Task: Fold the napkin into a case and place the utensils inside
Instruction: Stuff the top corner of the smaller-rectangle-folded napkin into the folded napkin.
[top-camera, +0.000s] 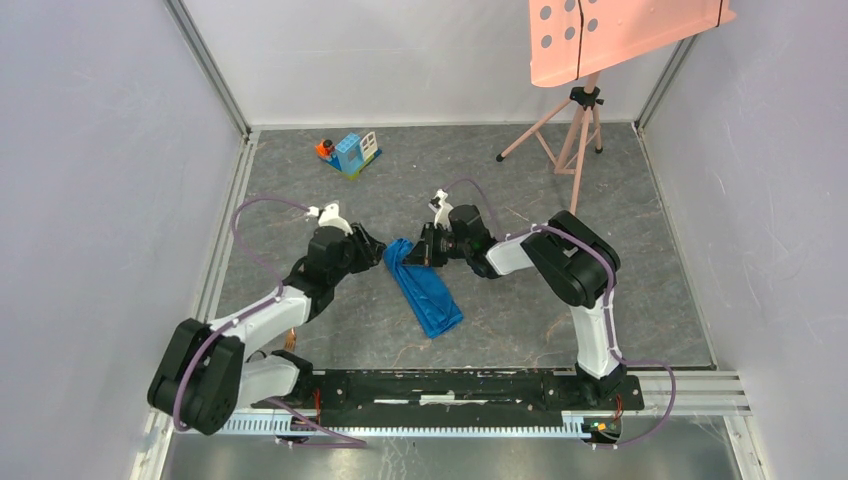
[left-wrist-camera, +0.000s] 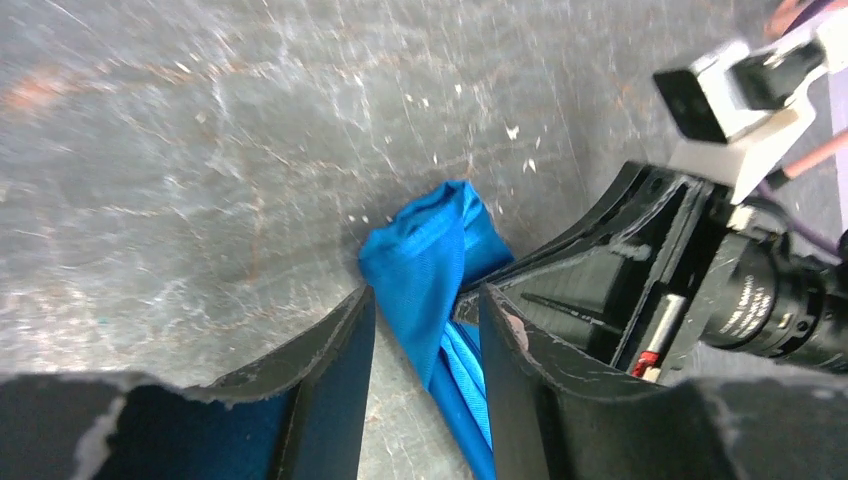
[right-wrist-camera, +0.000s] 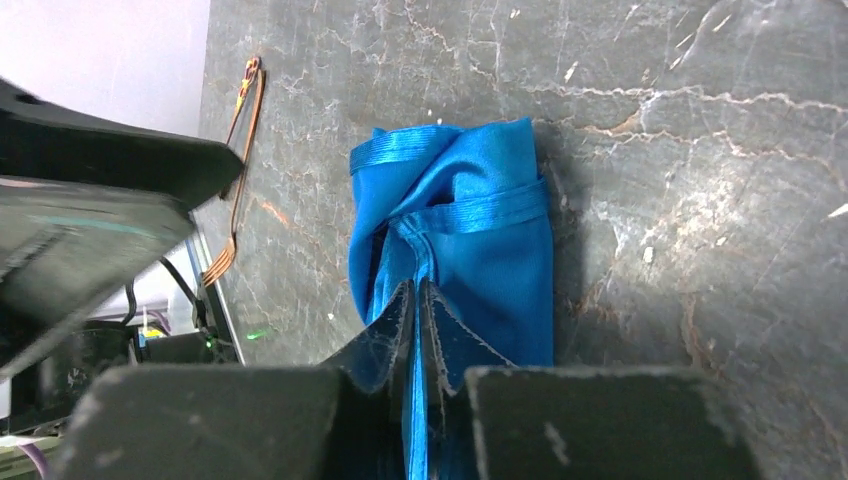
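I see the bright blue, wrinkled cloth napkin (top-camera: 425, 290) lying as a narrow strip on the grey marbled desk (top-camera: 540, 310) between both arms. The right jaws are pinched tight on its far end. The left jaws stand apart, just left of the cloth.

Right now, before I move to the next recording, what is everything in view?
napkin: one, bright blue, folded narrow, mid-table
utensils: count unclear, golden-copper, beside the left arm's base
toy block house: one, blue and white, far left
tripod: one, pink, far right, carrying a pink perforated board
table: one, grey marbled
left gripper: one, black, open just left of the napkin's far end
right gripper: one, black, shut on the napkin
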